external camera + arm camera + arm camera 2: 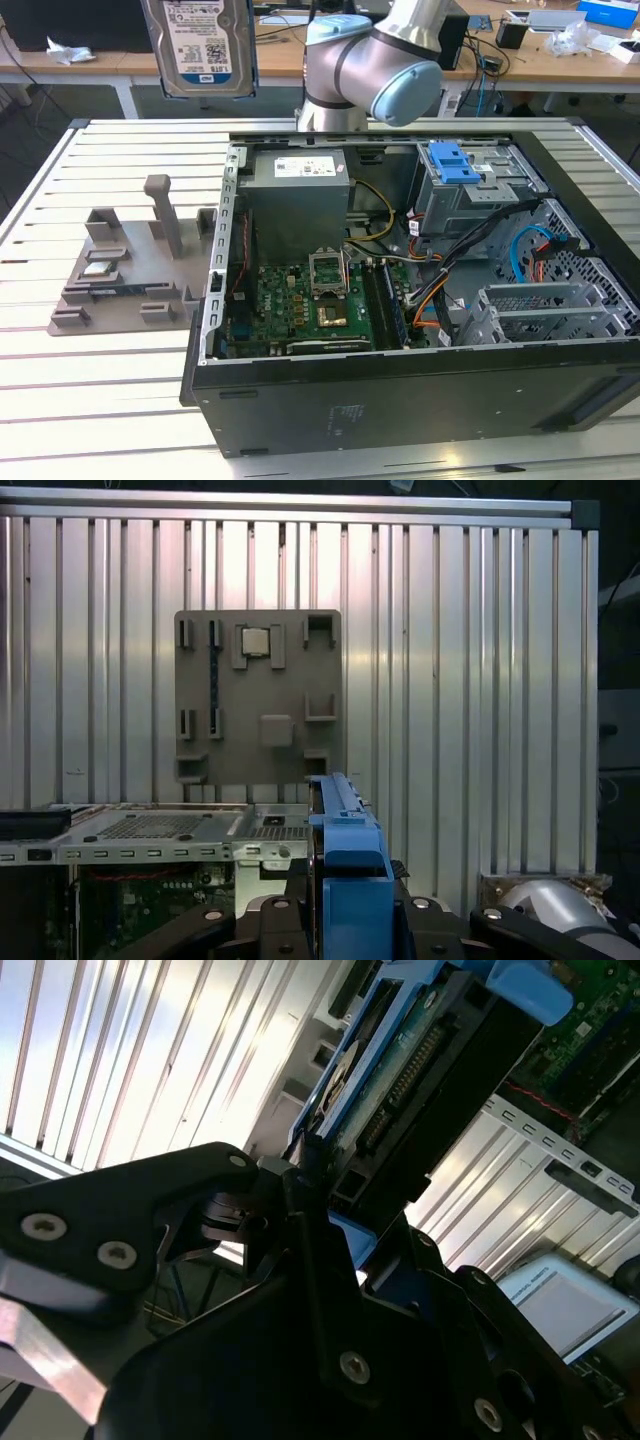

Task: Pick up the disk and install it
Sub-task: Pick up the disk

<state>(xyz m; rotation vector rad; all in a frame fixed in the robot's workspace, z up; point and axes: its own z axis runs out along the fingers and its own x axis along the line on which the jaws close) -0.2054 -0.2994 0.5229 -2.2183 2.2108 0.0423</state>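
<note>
The disk point(200, 45) hangs high over the slatted table point(110, 400), label facing the exterior view, toward the exterior view's left of the open computer case point(400, 400) and well apart from the drive cage point(470, 200) with its blue latch point(455, 160). In both wrist views the gripper point(345, 905) is clamped on the disk, its black fingers point(310, 1230) closed narrowly against the 2 flat faces near 1 end, so that the blue carrier frame point(345, 845) runs edge-on between them and most of the body sticks out past the grip. Looking down, the first wrist view shows the grey fixture plate point(258, 695) with its small square chip point(255, 640) lying on the table beyond the disk. The disk looks like a stiff metal block, fairly heavy for its size, so it should not flex, but held near 1 end its weight probably levers against the pads and could make it pivot or creep if the squeeze is light. The metal faces seem smooth and somewhat slippery; the plastic frame likely gives a little and could bend or snap if squeezed on its thin rails. The underside, seen in the second wrist view, carries an exposed circuit board and connector point(400, 1080), which are judged fragile, so the broad faces well away from the connector end look like the safest place to take hold, and knocks against the case's sheet metal should be avoided.
</note>
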